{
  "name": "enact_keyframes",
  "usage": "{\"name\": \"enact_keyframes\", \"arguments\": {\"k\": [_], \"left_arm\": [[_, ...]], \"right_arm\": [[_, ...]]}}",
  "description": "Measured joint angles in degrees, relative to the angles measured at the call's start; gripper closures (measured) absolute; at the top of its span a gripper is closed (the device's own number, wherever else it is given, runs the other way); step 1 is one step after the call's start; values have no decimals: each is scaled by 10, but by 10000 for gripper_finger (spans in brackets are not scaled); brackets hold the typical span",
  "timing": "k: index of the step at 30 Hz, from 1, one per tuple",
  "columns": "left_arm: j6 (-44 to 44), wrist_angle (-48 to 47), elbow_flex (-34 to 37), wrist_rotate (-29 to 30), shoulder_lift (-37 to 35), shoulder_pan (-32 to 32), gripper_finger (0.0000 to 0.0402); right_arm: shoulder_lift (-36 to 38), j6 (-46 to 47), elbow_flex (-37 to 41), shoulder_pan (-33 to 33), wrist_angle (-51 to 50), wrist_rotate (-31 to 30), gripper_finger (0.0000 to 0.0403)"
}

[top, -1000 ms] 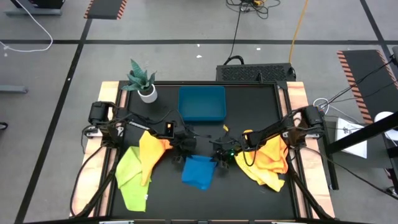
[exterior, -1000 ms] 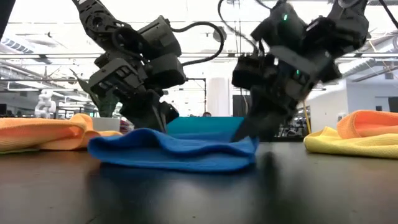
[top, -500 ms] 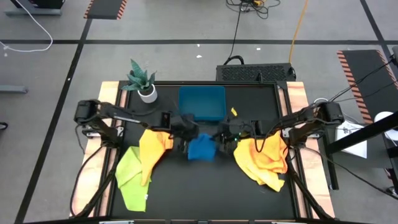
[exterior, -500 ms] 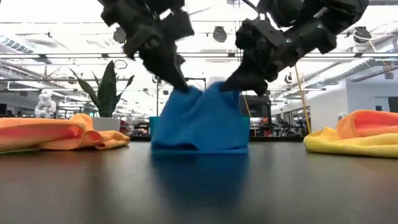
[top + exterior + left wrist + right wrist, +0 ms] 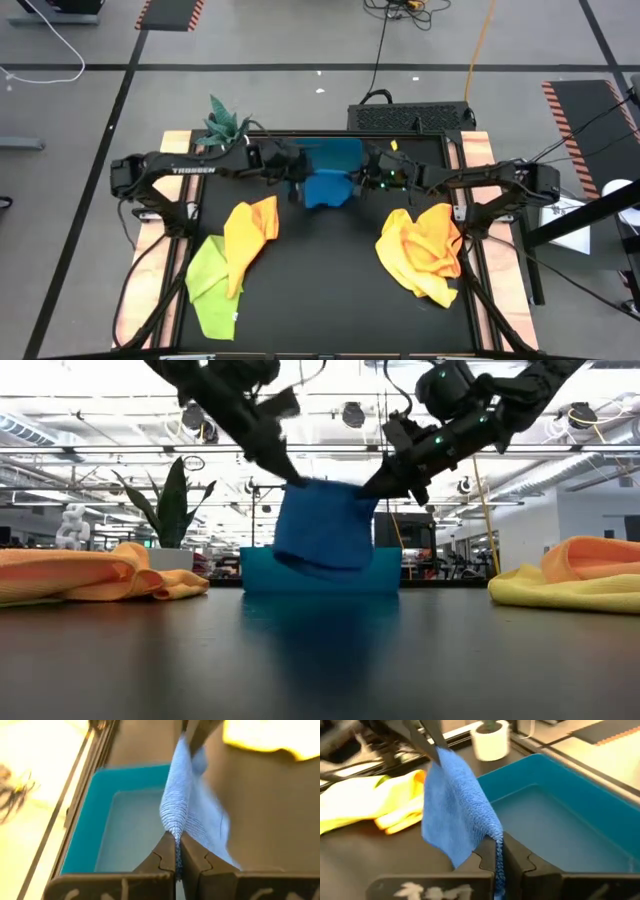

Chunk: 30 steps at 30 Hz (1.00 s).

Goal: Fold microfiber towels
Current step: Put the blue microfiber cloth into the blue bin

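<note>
Blue towel (image 5: 322,537) pinched aloft by both grippers — tray (image 5: 385,573) behind, seemingly half-hidden

You have the tray (image 5: 340,158) at the back middle of the counter (image 5: 320,290), with the potted plant (image 5: 222,125) at the back left corner. The left claw (image 5: 292,178) and right claw (image 5: 362,178) meet from either side at the tray's front edge, each clamped on an end of one towel (image 5: 327,190), which hangs between them clear of the counter, just before the tray. To your left lie two towels (image 5: 225,265), one overlapping the other, and to your right a towel heap (image 5: 425,252), both nearer the front.
</note>
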<state>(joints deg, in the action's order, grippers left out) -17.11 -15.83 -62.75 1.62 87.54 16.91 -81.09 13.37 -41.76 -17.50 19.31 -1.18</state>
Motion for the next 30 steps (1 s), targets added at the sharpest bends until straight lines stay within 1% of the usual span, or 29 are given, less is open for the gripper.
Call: {"name": "enact_keyframes", "arguments": {"k": [4,9,16,20,25,30], "left_arm": [[-2,23,0,-6,17,43,397],[-3,60,0,-25,24,76,394],[-10,85,0,-36,24,99,395],[-10,89,0,-36,42,112,390],[-12,106,0,-31,83,128,397],[-9,129,0,-31,121,148,385]], "right_arm": [[-4,-12,-1,-35,15,21,402],[-6,-12,-1,-63,47,59,403],[-15,-23,-1,-89,65,61,403],[-43,-25,-1,-108,82,62,403],[-96,-34,-1,-130,119,62,403],[-151,-39,-12,-150,139,64,403]]}}
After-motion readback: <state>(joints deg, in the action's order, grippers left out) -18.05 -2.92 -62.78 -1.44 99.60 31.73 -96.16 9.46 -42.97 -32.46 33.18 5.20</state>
